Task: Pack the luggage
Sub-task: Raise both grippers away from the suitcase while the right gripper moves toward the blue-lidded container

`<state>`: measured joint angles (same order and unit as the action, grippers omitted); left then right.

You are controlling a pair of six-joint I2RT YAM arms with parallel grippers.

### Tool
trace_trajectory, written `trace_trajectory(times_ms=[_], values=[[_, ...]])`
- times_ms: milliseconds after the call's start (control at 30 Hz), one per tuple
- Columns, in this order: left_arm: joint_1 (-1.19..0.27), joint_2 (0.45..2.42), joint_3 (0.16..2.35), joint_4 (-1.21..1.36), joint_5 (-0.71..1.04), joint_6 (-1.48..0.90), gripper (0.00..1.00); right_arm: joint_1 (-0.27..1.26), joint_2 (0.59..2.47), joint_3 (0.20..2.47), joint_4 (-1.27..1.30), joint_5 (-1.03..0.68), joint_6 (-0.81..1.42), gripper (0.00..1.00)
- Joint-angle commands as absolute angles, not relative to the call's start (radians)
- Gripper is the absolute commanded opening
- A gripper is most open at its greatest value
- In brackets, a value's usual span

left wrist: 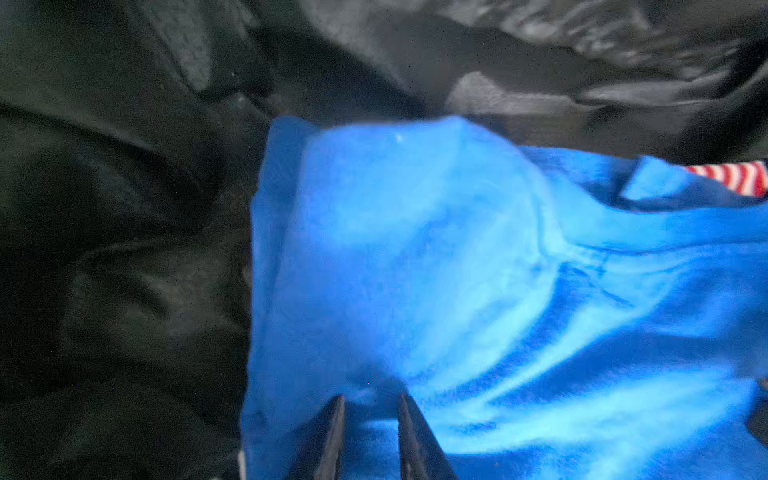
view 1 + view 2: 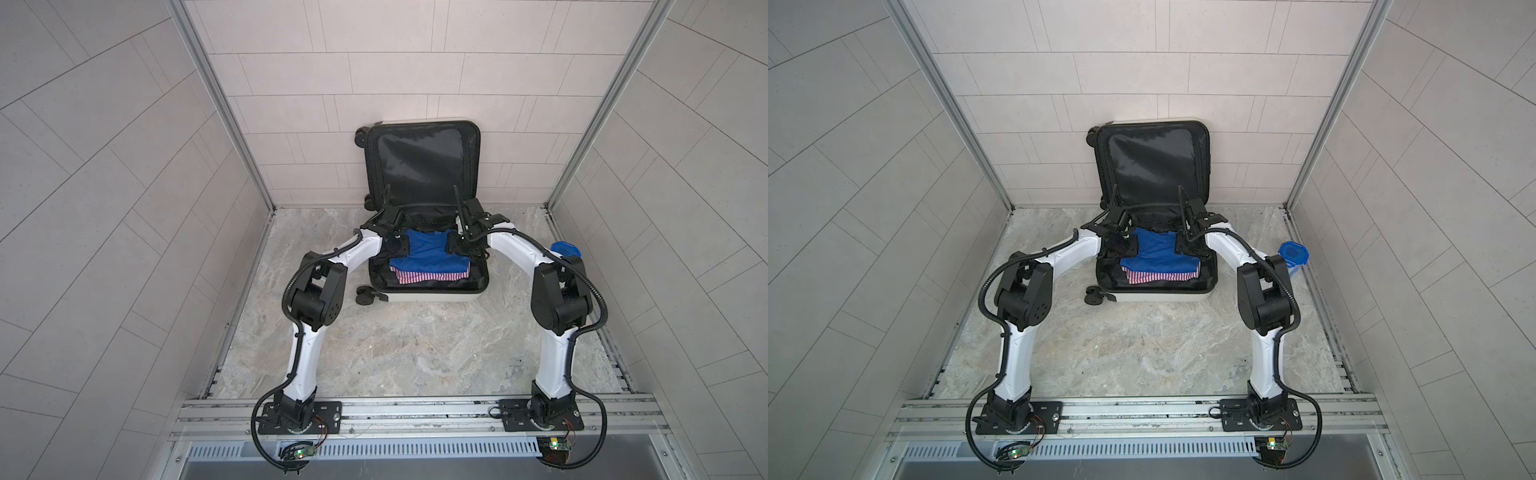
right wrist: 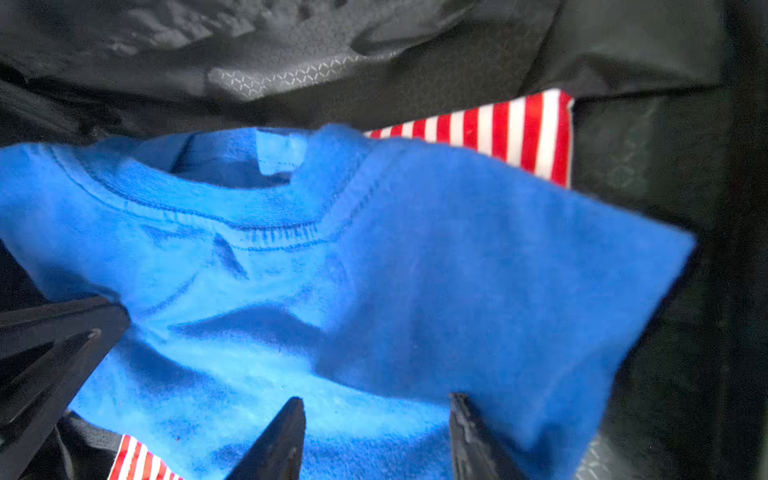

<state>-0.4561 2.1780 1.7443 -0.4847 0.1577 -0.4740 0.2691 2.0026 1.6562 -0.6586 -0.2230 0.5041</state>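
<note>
"Top views, both of them: what's the biggest thing?"

"One luggage point(image 2: 428, 297), lying open on the stone-patterned surface point(image 2: 415, 353) at the far wall, its lid propped upright. The hinge end of the near half is hidden behind the two arms' wrists."

"What's inside?"

"Two garments, stacked in the near half. One blue shirt point(image 2: 428, 254) lies on top. Under it is one red-and-white striped piece point(image 2: 428, 277), with its near edge and part of its far edge peeking out."

"And the grippers?"

"Two, both over the shirt's far end. From above they're lost, black against black lining. In the right wrist view the right gripper point(image 3: 376, 397) has its fingers spread wide above the shirt, not closed on it. The left wrist view is blurred. The left gripper point(image 1: 372, 399) has its fingers close together with blue cloth showing between them. Whether they pinch it, I can't tell."

"Anything smaller?"

"One blue container point(image 2: 1293, 253) on the surface, well right of the luggage, partly hidden behind the right arm."
</note>
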Motion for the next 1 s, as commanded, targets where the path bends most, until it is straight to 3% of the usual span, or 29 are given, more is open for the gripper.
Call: trace_trajectory(times_ms=[0,167,433,600,867,933,967], values=[[-0.445,2.194,1.804,-0.57,0.15,-0.447,0.29,0.26,1.95,1.657,-0.688,-0.198,0.484,0.64],[-0.446,2.095,1.806,-0.58,0.146,-0.415,0.35,0.241,1.84,1.689,-0.721,-0.191,0.453,0.71],[-0.448,1.87,1.763,-0.567,0.137,-0.358,0.39,0.176,1.67,1.718,-0.818,-0.118,0.401,0.72],[-0.449,1.682,1.625,-0.427,0.148,-0.344,0.46,0.111,1.551,1.669,-0.837,-0.055,0.372,0.75],[-0.446,1.372,1.34,-0.179,0.133,-0.358,0.78,-0.048,1.354,1.504,-0.837,0.004,0.364,0.85],[-0.446,1.33,1.298,-0.169,0.124,-0.37,1.0,-0.103,1.32,1.459,-0.838,0.0,0.371,0.87],[-0.446,1.314,1.281,-0.168,0.123,-0.376,1.0,-0.132,1.305,1.435,-0.839,-0.005,0.375,0.88]])
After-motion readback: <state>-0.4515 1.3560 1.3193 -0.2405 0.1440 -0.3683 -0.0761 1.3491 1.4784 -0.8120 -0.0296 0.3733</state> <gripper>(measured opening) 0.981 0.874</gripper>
